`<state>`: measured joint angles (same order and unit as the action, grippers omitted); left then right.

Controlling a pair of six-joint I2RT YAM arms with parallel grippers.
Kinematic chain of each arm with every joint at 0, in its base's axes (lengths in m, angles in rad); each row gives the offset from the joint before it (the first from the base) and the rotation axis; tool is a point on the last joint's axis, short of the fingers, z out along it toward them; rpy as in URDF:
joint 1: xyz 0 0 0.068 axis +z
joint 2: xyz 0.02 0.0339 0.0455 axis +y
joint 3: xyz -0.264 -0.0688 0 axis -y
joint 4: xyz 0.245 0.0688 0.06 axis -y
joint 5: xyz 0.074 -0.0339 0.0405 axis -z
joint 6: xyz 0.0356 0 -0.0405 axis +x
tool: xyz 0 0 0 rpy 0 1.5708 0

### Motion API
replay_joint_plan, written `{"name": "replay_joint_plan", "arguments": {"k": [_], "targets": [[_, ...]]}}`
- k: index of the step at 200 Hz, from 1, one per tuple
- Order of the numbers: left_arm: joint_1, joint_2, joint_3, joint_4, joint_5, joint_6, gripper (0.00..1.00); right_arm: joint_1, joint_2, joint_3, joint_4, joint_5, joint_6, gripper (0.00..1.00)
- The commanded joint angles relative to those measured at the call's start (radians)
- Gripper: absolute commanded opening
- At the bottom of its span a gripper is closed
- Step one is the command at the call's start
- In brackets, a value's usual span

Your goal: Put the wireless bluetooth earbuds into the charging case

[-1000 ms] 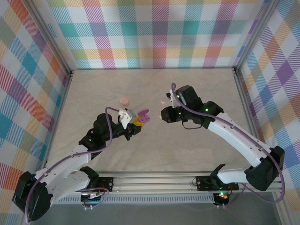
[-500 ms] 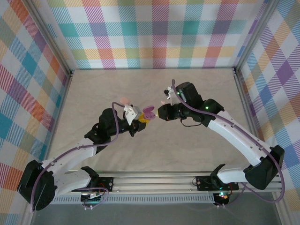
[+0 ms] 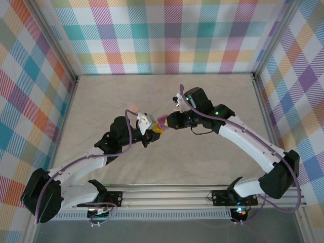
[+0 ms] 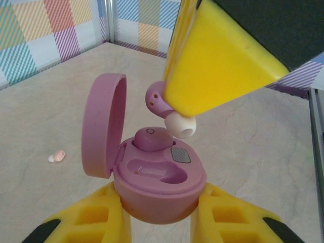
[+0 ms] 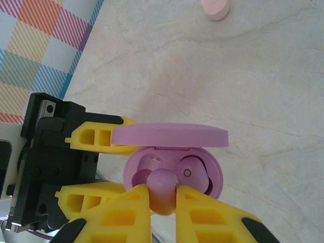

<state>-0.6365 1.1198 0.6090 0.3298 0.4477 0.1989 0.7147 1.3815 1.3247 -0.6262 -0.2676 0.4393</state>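
Now I am looking first at the earbud (image 4: 161, 98). My right gripper (image 5: 163, 196) is pinching it between its two yellow fingers (image 5: 126, 212) and is holding it just above the open case (image 4: 157, 195), and I believe it is not touching it. The pale rubber tip is pointing down toward the case, and the long axis is leaning a little instead of standing straight.

The empty socket (image 4: 157, 172) is lying just below the tip, slightly toward the left arm's side. Beside it, the other earbud (image 4: 151, 137) is already sitting in its place. The lid (image 4: 101, 126) is standing up, on the far side from the right fingers, so I think it is not blocking the way down.

My left gripper (image 4: 159, 215) is pressing on the case from both sides and is holding it above the table (image 4: 263, 136). A small loose earbud (image 4: 58, 156) is lying well apart on the table.
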Motion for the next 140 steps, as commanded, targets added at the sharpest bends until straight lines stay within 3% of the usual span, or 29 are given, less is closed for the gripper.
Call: {"name": "replay_joint_plan", "arguments": {"k": [1,140], "targets": [[-0.020,0.013,0.038,0.052,0.012,0.013,0.01,0.004,0.019,0.029,-0.004,-0.016,-0.012,0.16],[-0.034,0.041,0.072,0.029,-0.002,0.034,0.01,0.011,0.047,0.041,-0.091,0.038,-0.091,0.16]]}}
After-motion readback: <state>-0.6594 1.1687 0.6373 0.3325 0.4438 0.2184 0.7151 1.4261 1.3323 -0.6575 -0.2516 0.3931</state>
